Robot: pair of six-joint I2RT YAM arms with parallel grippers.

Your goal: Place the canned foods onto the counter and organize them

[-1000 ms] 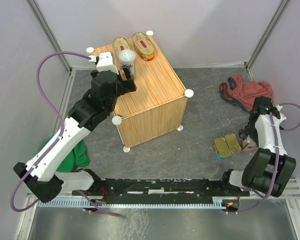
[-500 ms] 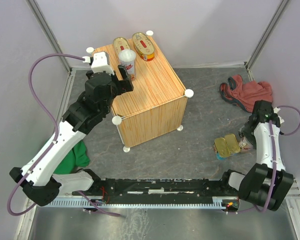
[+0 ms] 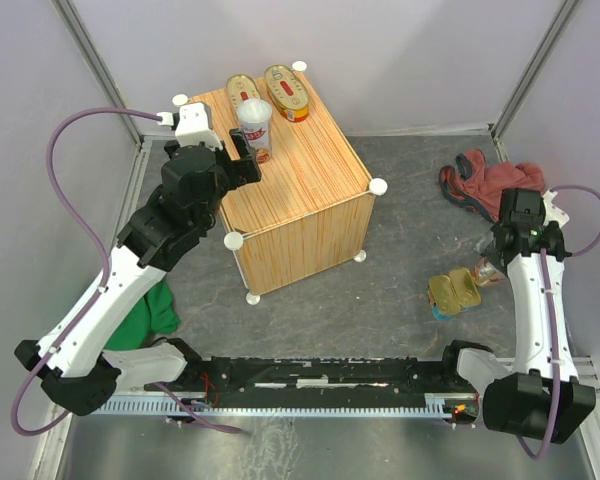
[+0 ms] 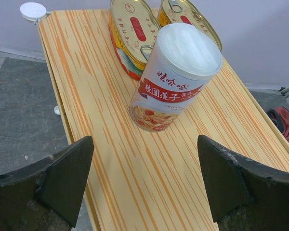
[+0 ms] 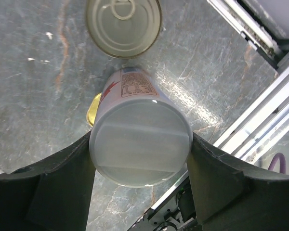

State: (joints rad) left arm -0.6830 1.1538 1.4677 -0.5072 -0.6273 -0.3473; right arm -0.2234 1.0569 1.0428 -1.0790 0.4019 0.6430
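Observation:
The counter [image 3: 300, 190] bears two oval gold tins with red labels [image 3: 270, 92] at its far edge and a tall white-lidded can [image 3: 255, 125] standing upright in front of them. My left gripper [image 3: 242, 160] is open and empty just on the near side of that can; its wrist view shows the can [image 4: 176, 77], the oval tins [image 4: 132, 36] and the gripper [image 4: 144, 183] apart from them. My right gripper [image 3: 500, 262] is shut on the second tall white-lidded can [image 5: 140, 147] at its lid. A round tin [image 5: 124, 24] lies below on the floor. Two rectangular gold tins [image 3: 453, 292] lie beside it.
A red cloth [image 3: 490, 185] lies at the far right of the grey floor. A green cloth [image 3: 160, 305] lies under my left arm. White knobs [image 3: 378, 185] stick up at the counter's corners. Metal rails [image 5: 260, 33] run close to my right gripper.
My left gripper has drawn back from the tall can, which now stands free on the counter. My right arm has lifted its can up beside the tins on the floor.

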